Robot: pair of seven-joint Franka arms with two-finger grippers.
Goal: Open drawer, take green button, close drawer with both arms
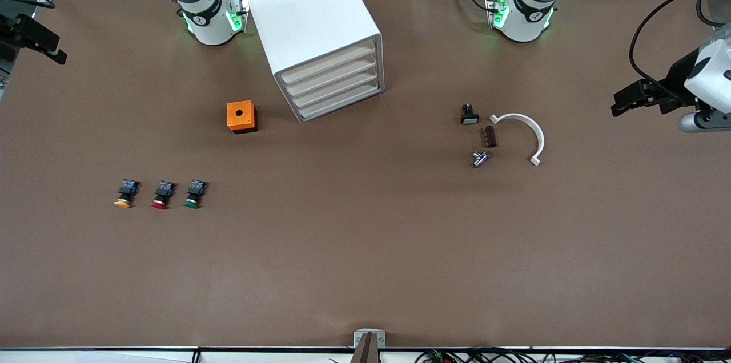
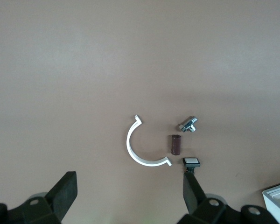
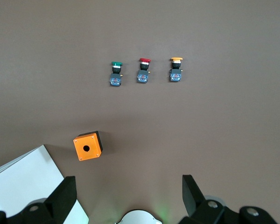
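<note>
Both hands wait apart and hold nothing. Right hand [image 3: 126,196] hangs high at its own end of the counter [image 1: 365,271], fingers spread wide, looking down on the orange box [image 3: 87,146], a corner of the cabinet [image 3: 23,182] and the row of three buttons. Left hand [image 2: 130,196] is likewise spread wide, high over its end of the counter, above the white arc clip [image 2: 142,149], a small brown cylinder [image 2: 176,144], a metal fitting [image 2: 189,124] and a small white-faced switch [image 2: 191,162].

All four drawers are shut. Cabinet [image 1: 311,26] stands between the two bases, turned so the drawer [image 1: 334,86] fronts face the front camera and slant toward the left arm's end of the counter. Each front runs long across that face, so a pull has to go straight out along that slant.

Green button [image 1: 194,194] lies on the open counter, not in any drawer, nearer the front camera than the orange box and toward the right arm's end, beside the red button [image 1: 162,195] and orange button [image 1: 125,194].

My judgement: the right arm is the nearer one for the green button, and the left arm faces the drawer fronts more squarely.
</note>
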